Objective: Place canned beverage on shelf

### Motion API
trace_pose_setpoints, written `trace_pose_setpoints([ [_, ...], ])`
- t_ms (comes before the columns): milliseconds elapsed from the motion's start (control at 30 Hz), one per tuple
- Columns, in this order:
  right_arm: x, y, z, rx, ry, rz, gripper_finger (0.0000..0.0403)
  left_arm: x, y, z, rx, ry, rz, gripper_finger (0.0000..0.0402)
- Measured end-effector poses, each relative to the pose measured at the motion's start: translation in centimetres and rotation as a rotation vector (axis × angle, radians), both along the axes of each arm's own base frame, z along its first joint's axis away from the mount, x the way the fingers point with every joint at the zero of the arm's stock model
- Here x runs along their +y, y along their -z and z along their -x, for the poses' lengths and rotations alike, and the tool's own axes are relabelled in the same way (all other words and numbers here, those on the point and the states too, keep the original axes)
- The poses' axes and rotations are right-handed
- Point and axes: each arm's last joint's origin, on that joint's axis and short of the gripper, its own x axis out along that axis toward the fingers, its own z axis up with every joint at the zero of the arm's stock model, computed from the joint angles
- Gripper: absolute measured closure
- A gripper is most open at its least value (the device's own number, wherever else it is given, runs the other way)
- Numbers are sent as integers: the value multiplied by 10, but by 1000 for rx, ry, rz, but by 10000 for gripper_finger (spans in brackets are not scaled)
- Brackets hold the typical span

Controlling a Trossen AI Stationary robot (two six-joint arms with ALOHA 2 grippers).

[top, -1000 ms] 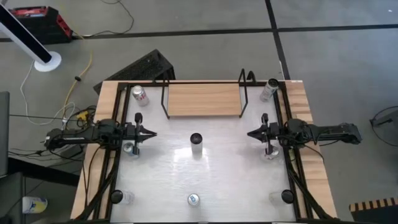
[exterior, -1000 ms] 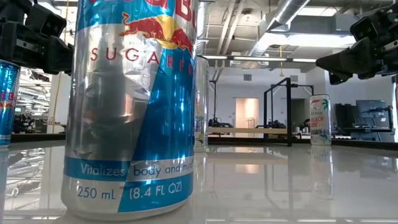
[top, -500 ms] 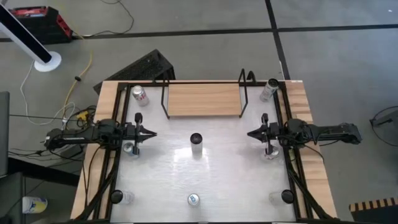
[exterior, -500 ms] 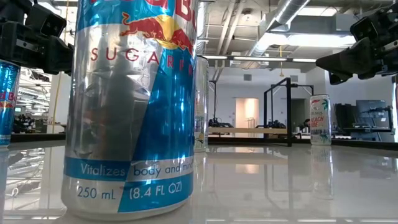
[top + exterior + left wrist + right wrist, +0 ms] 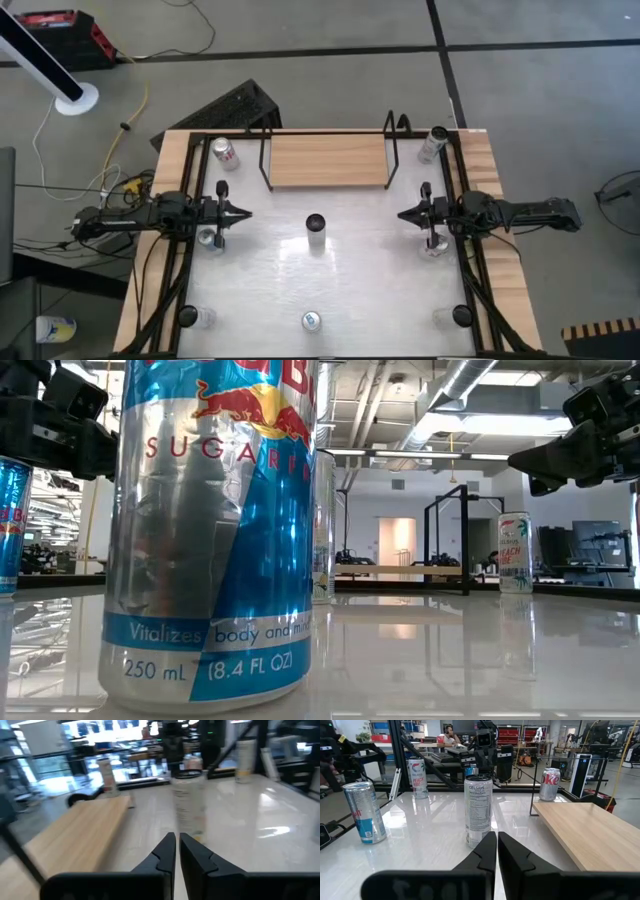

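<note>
The shelf [image 5: 328,160], a light-wood board in a black wire frame, stands at the table's far middle. A white can [image 5: 316,231] with a dark top stands upright on its base at the table's centre, also in the right wrist view [image 5: 478,810] and, blurred, in the left wrist view [image 5: 189,802]. My left gripper [image 5: 247,214] hovers shut at the table's left, pointing level at this can. My right gripper [image 5: 402,214] hovers shut at the right, mirroring it. In the wrist views the fingertips [image 5: 176,840] [image 5: 497,840] meet with nothing between them.
Several more cans stand around the table: far left [image 5: 224,153], far right [image 5: 433,144], near middle [image 5: 311,321], which fills the low view [image 5: 210,530], and under each arm [image 5: 208,237] [image 5: 432,245]. A black crate [image 5: 235,105] sits behind the table.
</note>
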Motion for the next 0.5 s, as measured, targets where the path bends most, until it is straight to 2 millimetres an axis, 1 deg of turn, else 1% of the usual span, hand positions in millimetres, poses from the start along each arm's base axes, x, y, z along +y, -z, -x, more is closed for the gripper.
trace_pose_setpoints([
  [133, 0, 0, 0, 0, 0, 0, 360, 1, 0, 0, -4, -33, -5, 391],
  [233, 0, 0, 0, 0, 0, 0, 360, 0, 0, 0, -10, 4, 91, 391],
  [367, 0, 0, 0, 0, 0, 0, 360, -1, 0, 0, -20, 46, 285, 391],
  [500, 0, -3, 0, -31, 2, 0, 360, -1, 0, 0, -24, 27, 292, 391],
])
